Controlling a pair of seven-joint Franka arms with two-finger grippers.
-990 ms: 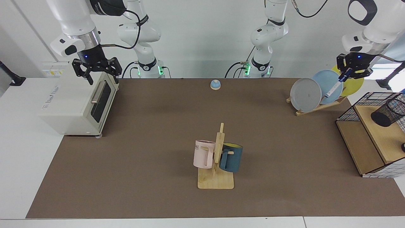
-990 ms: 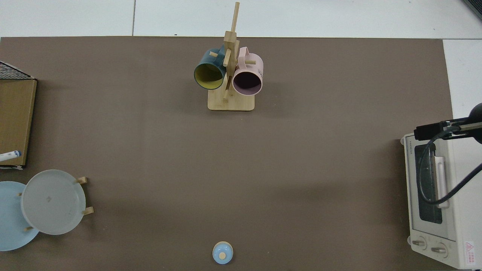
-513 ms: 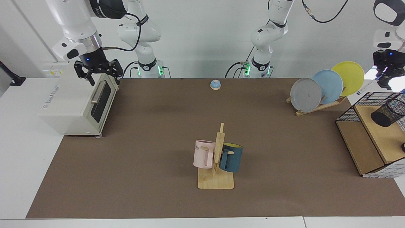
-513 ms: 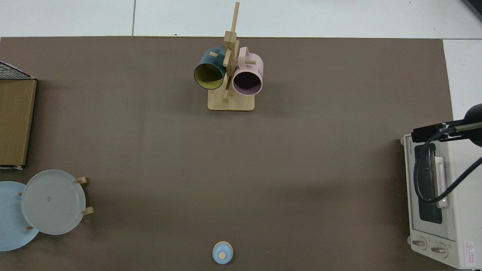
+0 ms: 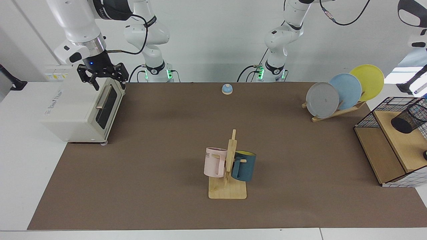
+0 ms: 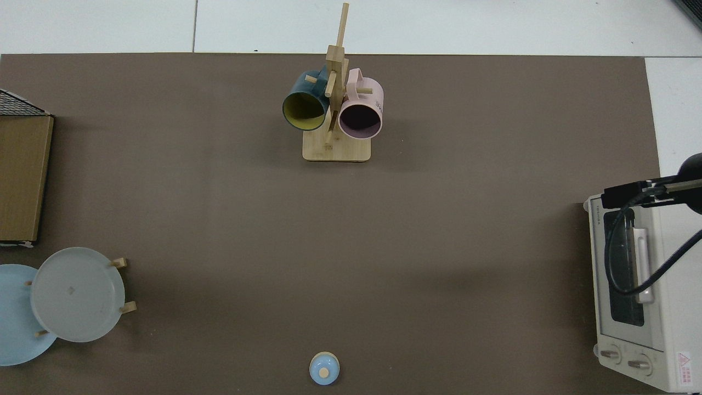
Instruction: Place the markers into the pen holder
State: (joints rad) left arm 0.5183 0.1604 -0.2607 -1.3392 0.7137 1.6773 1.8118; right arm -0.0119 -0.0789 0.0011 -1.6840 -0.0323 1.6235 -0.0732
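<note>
The pen holder [image 5: 409, 117], a small black mesh cup, stands tilted on the wooden shelf inside the wire basket [image 5: 367, 118] at the far right edge of the facing view. The held marker's tip shows at the right edge of the facing view. Only the left arm's upper links [image 5: 413, 15] show at the top right; its gripper is off the frame. My right gripper [image 5: 104, 81] hangs open and empty over the top front edge of the toaster oven [image 5: 80, 110] at the far left. In the top view the right arm [image 6: 652, 189] reaches in over the oven.
A wooden mug rack [image 5: 228, 186] with a pink mug [image 5: 213, 162] and a dark blue mug [image 5: 244, 165] stands near the table's middle. A plate rack with grey [image 5: 322, 99], blue and yellow plates sits beside the basket. A small blue bell [image 5: 227, 88] sits between the arm bases.
The left gripper, which held the marker near the plates, has moved up and toward the view's right, out of frame but for the marker's tip. The right gripper shifted slightly over the oven.
</note>
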